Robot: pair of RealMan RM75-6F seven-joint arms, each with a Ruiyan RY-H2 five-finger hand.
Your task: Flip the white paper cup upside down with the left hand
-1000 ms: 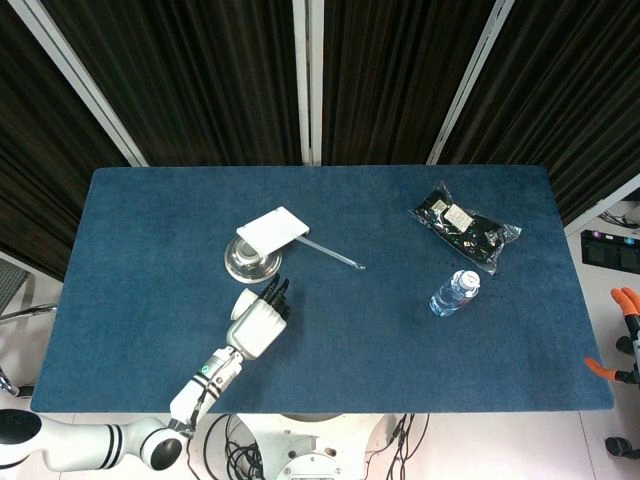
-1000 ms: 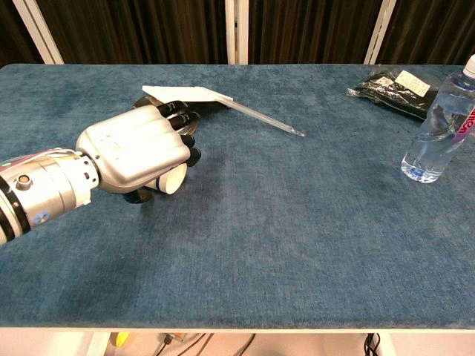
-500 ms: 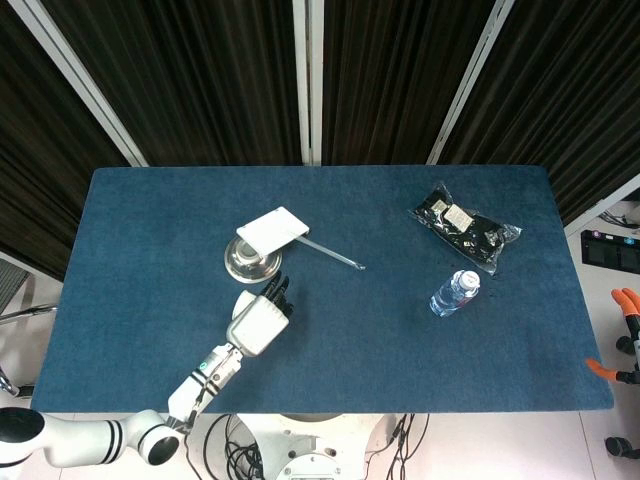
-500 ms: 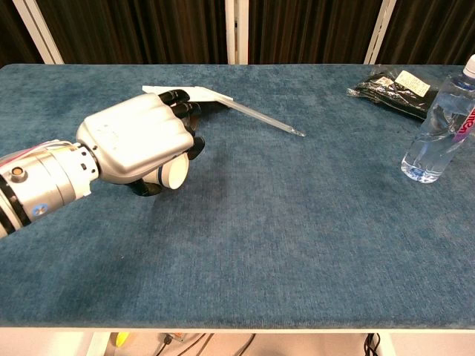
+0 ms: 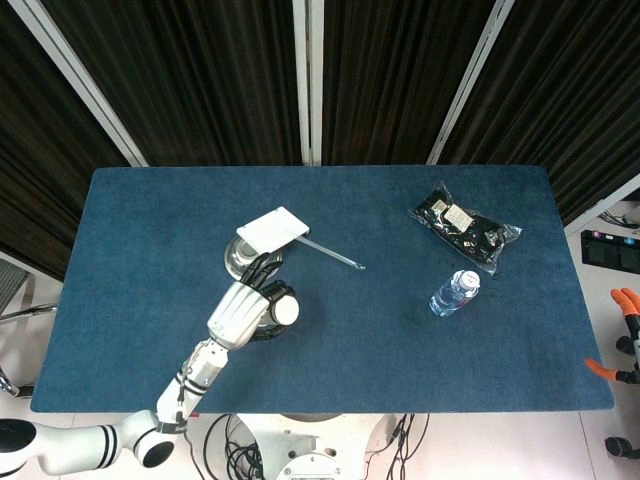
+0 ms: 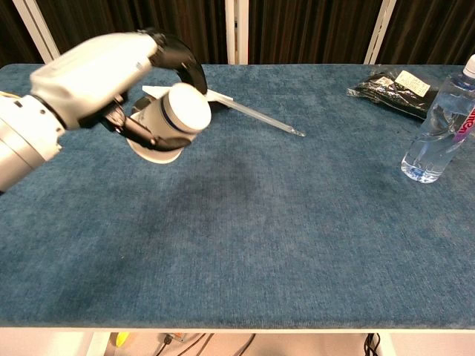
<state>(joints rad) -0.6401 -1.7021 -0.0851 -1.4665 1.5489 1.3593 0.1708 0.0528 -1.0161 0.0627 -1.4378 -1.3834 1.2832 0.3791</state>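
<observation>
My left hand [image 5: 243, 310] [image 6: 96, 74] grips the white paper cup [image 6: 177, 119] [image 5: 282, 309] and holds it in the air above the left part of the blue table [image 5: 400, 340]. The cup has a dark band near one end and lies tilted on its side, its flat white bottom facing right and toward the chest camera. Dark fingers [image 6: 182, 55] wrap over the top of the cup. My right hand appears only at the right edge of the head view.
Behind the cup a metal dish [image 5: 238, 257] carries a white card [image 5: 272, 229], and a thin rod [image 5: 330, 252] [image 6: 260, 116] runs right from it. A water bottle [image 5: 454, 291] [image 6: 439, 130] stands at the right, a black packet [image 5: 464, 226] [image 6: 393, 89] beyond it.
My left hand has lifted off the table with the cup and turned, so the cup's flat bottom now shows in the head view and faces the chest camera higher up.
</observation>
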